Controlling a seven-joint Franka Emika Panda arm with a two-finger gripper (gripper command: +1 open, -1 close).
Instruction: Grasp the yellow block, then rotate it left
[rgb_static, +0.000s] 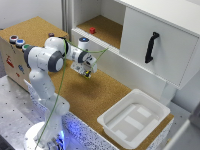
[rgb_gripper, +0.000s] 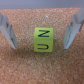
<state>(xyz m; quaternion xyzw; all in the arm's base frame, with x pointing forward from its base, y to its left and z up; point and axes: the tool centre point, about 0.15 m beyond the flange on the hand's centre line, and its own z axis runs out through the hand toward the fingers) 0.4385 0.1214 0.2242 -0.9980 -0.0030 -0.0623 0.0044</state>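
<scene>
The block (rgb_gripper: 43, 39) lies on the desk (rgb_static: 100, 97) directly below the claw (rgb_static: 87, 73), between its two fingers (rgb_gripper: 9, 31), apart from both. In the exterior view, a tub (rgb_static: 134, 120) rests on the desk to the right of the claw and nearer the camera. Behind the claw, a small block (rgb_static: 92, 30) sits in the open cabinet shelf (rgb_static: 107, 30).
</scene>
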